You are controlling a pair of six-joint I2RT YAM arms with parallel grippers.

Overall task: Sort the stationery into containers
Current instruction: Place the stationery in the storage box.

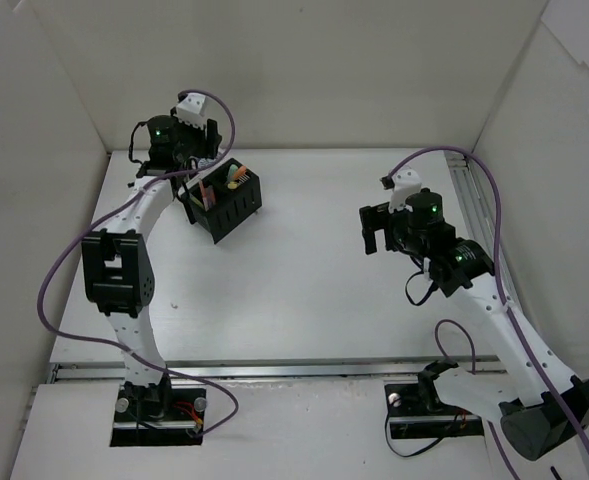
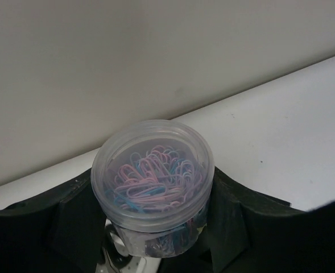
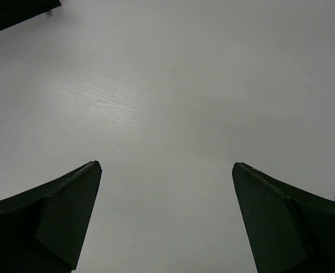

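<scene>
Containers, a dark mesh cluster of cups, sit at the counter's far left; pink, orange and green stationery pokes from the top, too small to name. Any white cups are hard to make out. Just beside them the left claw hides its load from overhead; only its wrist view shows it pinching a clear round jar of pink and blue paper clips. The right claw is spread over bare counter, well apart.
</scene>
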